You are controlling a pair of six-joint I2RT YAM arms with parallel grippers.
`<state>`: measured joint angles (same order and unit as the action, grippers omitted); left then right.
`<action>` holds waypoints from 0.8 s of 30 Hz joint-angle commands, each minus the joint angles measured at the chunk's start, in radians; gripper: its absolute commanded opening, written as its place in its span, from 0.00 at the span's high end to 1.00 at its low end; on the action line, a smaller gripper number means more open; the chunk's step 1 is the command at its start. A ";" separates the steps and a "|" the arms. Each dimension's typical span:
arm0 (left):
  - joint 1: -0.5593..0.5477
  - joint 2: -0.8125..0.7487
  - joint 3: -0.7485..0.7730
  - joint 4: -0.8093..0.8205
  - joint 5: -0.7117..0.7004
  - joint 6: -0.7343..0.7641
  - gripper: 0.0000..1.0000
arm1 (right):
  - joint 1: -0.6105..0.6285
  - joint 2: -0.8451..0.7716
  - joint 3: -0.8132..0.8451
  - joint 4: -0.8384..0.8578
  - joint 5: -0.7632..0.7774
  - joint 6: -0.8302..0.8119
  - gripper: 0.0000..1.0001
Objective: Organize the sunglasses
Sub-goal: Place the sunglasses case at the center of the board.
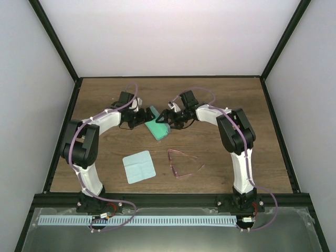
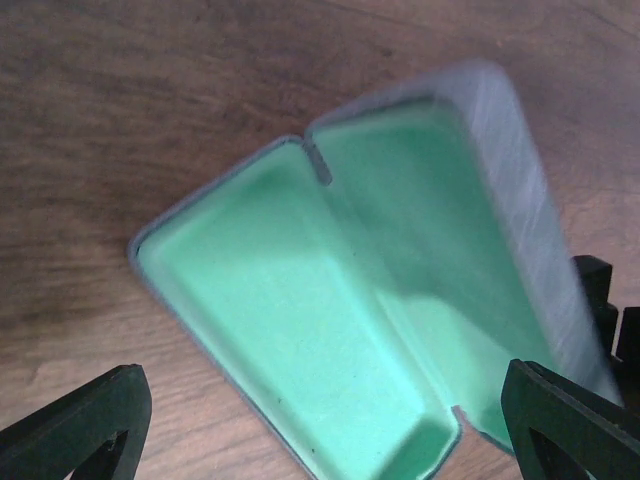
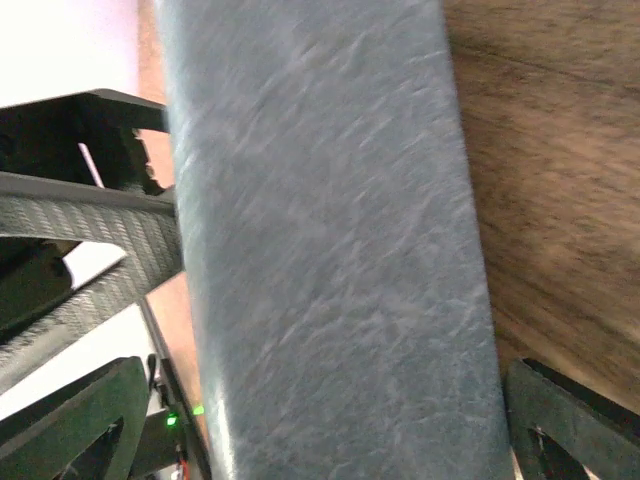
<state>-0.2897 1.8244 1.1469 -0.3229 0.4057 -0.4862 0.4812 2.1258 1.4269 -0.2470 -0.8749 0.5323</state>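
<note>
The rectangular grey case (image 2: 280, 300), smooth green inside, is flanked by the left gripper (image 2: 320, 400) and right gripper (image 3: 320, 400), both spread wide, empty.

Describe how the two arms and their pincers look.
The left arm and right arm have white links with black joint housings. A thin lilac cable loops along each. The left pincer and right pincer are black; their fingers are flat and pointed, with triangular cut-outs.
</note>
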 commanded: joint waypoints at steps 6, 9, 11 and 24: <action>0.003 0.050 0.048 0.025 0.012 0.029 0.02 | 0.007 -0.100 0.046 -0.090 0.225 -0.031 0.00; 0.003 0.055 0.048 0.025 0.012 0.034 0.02 | 0.009 -0.139 0.034 -0.110 0.292 -0.026 0.00; 0.003 0.056 0.049 0.021 0.009 0.040 0.02 | 0.013 -0.166 0.025 -0.124 0.338 -0.021 0.00; 0.004 -0.015 -0.023 0.185 -0.090 0.100 0.01 | 0.140 -0.353 -0.077 -0.144 0.502 -0.026 0.20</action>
<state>-0.2897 1.8481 1.1454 -0.2237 0.3573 -0.4332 0.5789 1.8351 1.4075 -0.3843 -0.4206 0.5068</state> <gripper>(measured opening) 0.987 0.846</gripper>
